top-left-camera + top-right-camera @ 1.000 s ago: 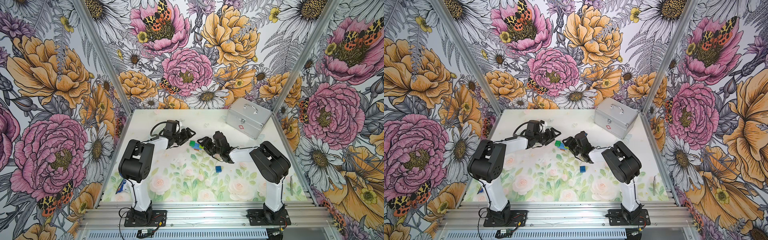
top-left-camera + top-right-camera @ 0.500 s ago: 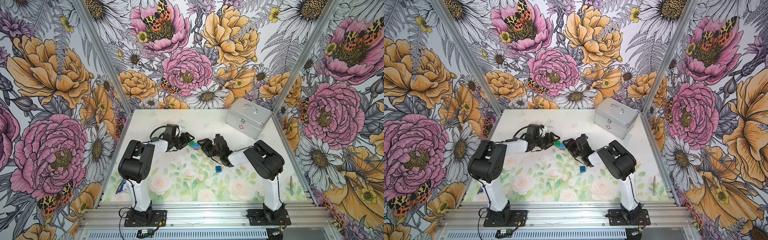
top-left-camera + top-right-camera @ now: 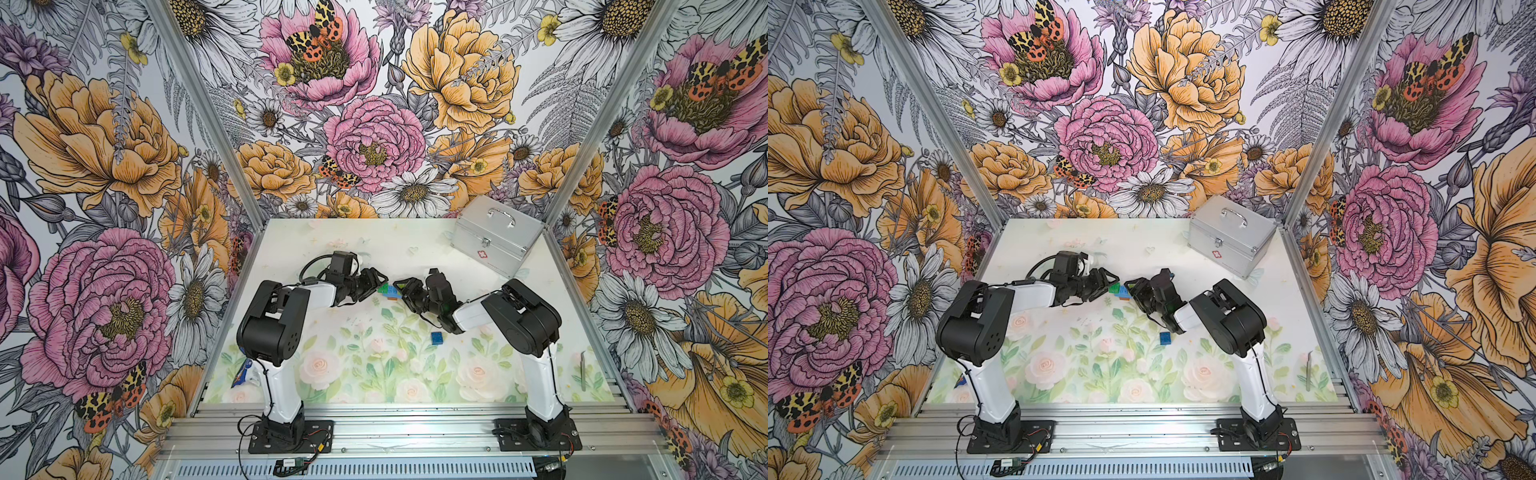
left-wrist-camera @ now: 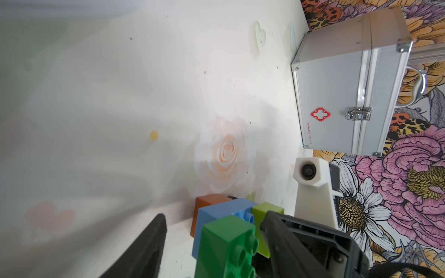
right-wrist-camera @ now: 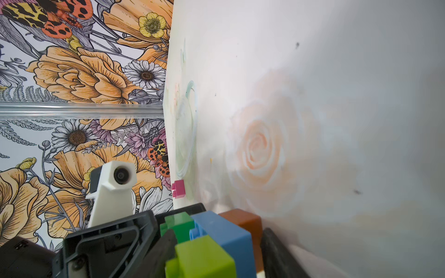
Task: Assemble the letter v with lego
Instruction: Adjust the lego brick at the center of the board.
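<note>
The part-built letter v [image 3: 388,289] [image 3: 1119,291] lies on the mat between my two grippers. It is an orange brick [image 5: 243,216], a light blue bar [image 5: 221,231], a dark green brick [image 4: 226,240] and a lime brick [image 5: 202,257]. My right gripper [image 5: 218,232] [image 3: 401,289] has one finger against the lime side and one against the orange side. My left gripper [image 3: 376,282] is open at the green brick. One of its fingers [image 4: 149,245] stands clear of the bricks. A dark blue brick [image 3: 436,337] [image 3: 1165,337] lies loose nearer the front. A pink brick [image 5: 178,189] sits by the left wall.
A silver metal case [image 3: 494,237] [image 3: 1229,237] stands at the back right corner. A small blue packet [image 3: 245,372] lies at the front left beside my left arm. A thin metal tool [image 3: 583,372] lies at the front right edge.
Both grippers have drawn in toward the bricks from either side, and both sets of jaws have narrowed. The right fingers have come onto the assembly.
</note>
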Motion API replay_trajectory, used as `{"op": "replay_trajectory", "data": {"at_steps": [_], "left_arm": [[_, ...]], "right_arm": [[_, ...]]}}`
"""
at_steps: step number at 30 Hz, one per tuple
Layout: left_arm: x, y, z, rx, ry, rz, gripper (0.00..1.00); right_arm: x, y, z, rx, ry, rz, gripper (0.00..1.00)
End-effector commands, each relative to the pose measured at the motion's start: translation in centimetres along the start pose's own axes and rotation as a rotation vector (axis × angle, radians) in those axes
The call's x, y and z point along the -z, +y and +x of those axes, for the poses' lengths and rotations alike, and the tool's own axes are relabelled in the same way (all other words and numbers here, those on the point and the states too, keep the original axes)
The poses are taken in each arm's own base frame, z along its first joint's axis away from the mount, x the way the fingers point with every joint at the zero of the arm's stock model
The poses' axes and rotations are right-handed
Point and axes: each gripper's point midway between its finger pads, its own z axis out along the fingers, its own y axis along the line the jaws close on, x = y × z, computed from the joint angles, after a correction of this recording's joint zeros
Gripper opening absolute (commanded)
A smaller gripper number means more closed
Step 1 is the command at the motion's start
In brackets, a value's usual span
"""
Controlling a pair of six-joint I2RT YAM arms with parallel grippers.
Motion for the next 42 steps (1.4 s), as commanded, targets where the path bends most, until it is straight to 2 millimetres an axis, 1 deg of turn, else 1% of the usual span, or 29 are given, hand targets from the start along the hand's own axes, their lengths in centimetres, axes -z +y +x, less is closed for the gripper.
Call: {"op": "replay_trajectory", "data": {"at_steps": [1, 4, 11, 20, 22, 26, 27, 28, 31, 32, 35, 37, 38, 39, 41, 42], "left_arm": [[0.5, -1.0, -0.4, -0.014, -0.034, 0.023, 0.66], [0.4, -1.0, -0.3, -0.012, -0.031, 0.025, 0.65], [0.4, -1.1, -0.3, -0.011, -0.029, 0.029, 0.64], [0.5, -0.9, -0.2, -0.006, -0.031, 0.026, 0.64], [0.7, -0.9, -0.3, -0.006, -0.035, 0.027, 0.64], [1.5, -1.1, -0.6, -0.007, -0.049, 0.035, 0.64], [1.6, -0.7, -0.7, 0.001, -0.049, 0.031, 0.64], [2.9, -2.0, -1.3, -0.016, -0.080, 0.056, 0.64], [4.6, -2.2, -1.9, -0.022, -0.118, 0.066, 0.71], [5.5, -2.4, -2.3, -0.027, -0.138, 0.070, 0.75], [7.3, -2.5, -3.0, -0.056, -0.180, 0.059, 0.87], [8.1, -2.6, -3.3, -0.094, -0.194, 0.037, 0.91], [8.6, -2.8, -3.5, -0.117, -0.202, 0.029, 0.93], [8.8, -2.8, -3.5, -0.133, -0.207, 0.023, 0.95], [9.2, -3.0, -3.6, -0.153, -0.215, 0.022, 0.97], [9.2, -2.9, -3.6, -0.160, -0.214, 0.021, 0.98]], "right_arm": [[-0.7, 0.5, 0.4, 0.003, 0.010, -0.022, 0.55], [-0.7, 0.4, 0.4, 0.002, 0.008, -0.022, 0.52], [-0.8, 0.1, 0.5, 0.007, 0.008, -0.014, 0.49], [-1.0, -0.7, 0.8, 0.020, 0.016, 0.027, 0.38], [-1.1, -0.8, 0.9, 0.025, 0.021, 0.036, 0.34], [-0.9, -0.9, 1.1, 0.034, 0.034, 0.073, 0.22], [-0.8, -1.1, 1.1, 0.028, 0.037, 0.090, 0.20], [-0.6, -1.2, 1.3, 0.021, 0.048, 0.106, 0.19], [0.2, -1.4, 1.9, -0.019, 0.092, 0.191, 0.13], [0.5, -1.5, 2.2, -0.036, 0.114, 0.235, 0.10], [1.2, -0.6, 3.4, -0.077, 0.170, 0.298, 0.07], [2.1, -0.2, 4.1, -0.099, 0.197, 0.349, 0.08], [2.6, -0.1, 4.5, -0.114, 0.210, 0.373, 0.12], [3.0, 0.0, 4.8, -0.138, 0.221, 0.379, 0.13], [3.7, -0.4, 5.3, -0.190, 0.236, 0.397, 0.13], [4.0, -1.0, 5.7, -0.205, 0.249, 0.423, 0.13]]}}
